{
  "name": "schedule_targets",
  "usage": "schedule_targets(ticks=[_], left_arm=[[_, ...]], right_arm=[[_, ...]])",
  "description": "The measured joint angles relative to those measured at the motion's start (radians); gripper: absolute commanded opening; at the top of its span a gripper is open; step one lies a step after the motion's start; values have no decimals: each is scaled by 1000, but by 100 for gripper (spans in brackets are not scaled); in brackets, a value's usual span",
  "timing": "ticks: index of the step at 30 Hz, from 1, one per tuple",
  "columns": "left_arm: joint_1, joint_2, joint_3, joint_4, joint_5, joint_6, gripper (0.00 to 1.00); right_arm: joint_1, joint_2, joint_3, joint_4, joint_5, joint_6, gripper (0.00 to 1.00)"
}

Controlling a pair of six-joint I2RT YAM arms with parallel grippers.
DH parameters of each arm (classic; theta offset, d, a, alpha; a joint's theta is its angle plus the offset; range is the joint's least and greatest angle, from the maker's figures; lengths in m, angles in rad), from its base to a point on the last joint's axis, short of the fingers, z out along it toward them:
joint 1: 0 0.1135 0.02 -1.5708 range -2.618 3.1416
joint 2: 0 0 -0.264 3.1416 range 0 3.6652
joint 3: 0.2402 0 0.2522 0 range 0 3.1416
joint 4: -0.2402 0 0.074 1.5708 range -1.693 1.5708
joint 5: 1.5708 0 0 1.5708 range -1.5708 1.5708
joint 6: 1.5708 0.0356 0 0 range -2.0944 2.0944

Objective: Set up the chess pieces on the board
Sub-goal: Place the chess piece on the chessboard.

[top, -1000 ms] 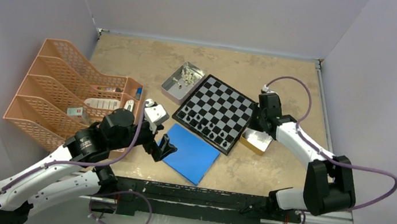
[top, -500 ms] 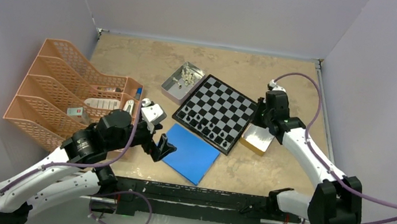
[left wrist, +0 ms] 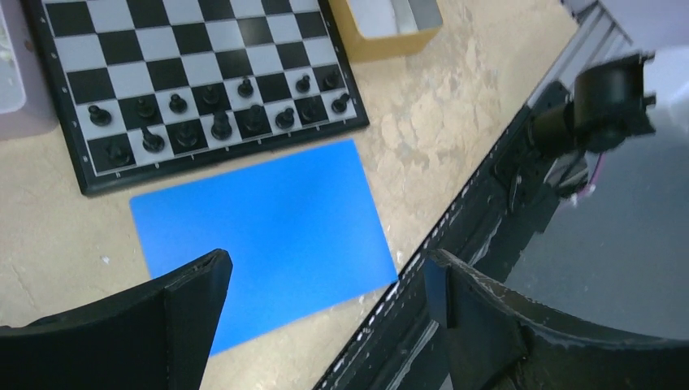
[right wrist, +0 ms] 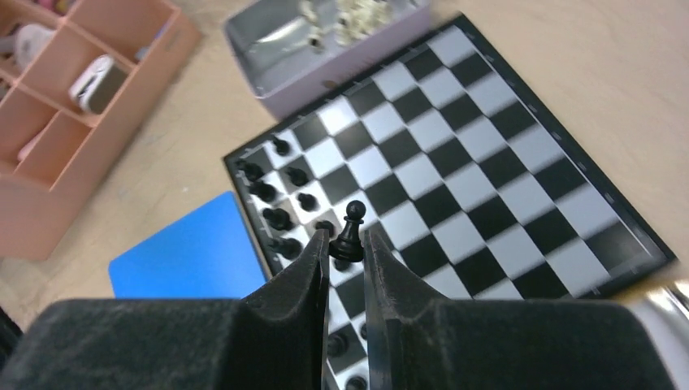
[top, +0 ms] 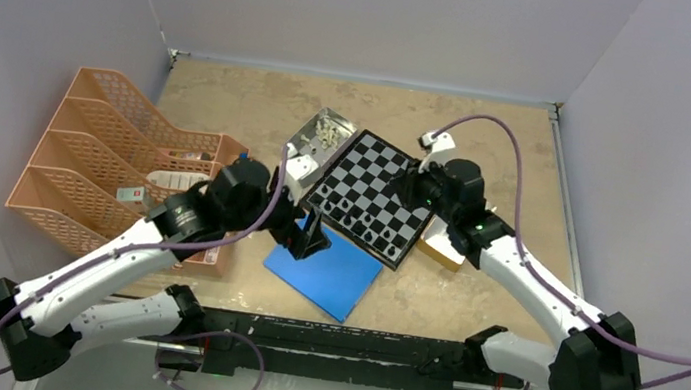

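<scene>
This is a robotics lab test cell. Plain lavender-grey walls (top: 386,9) box in a tan tabletop (top: 234,90) on three sides. A white-and-black left arm (top: 98,279) and right arm (top: 523,274) are bolted to a black rail (top: 342,341) at its near edge. Purple cables (top: 481,118) loop free above staged props such as a chessboard (top: 377,194).

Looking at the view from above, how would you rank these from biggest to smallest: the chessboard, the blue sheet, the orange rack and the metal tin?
1. orange rack
2. chessboard
3. blue sheet, one corner covered
4. metal tin, partly covered, but clearly the smallest
</scene>
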Motion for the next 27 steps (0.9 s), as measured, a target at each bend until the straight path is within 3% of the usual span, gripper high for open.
schedule_targets(ticks=[4, 8, 12, 16, 23, 27], left_arm=[[145, 124, 93, 16, 135, -26, 68], [313, 208, 163, 32, 264, -57, 63], [340, 259, 233, 46, 341, -87, 44], [341, 288, 267, 80, 410, -126, 43], [341, 406, 295, 109, 551, -173, 43], [341, 444, 294, 126, 615, -200, 50]], right_arm=[[103, 20, -35, 135, -3, -69, 15], [186, 29, -89, 249, -22, -138, 15], [237, 29, -151, 349, -60, -171, 14], [262, 3, -195, 414, -102, -183, 13], [283, -177, -259, 541, -155, -192, 14], [284, -206, -259, 576, -159, -192, 14]])
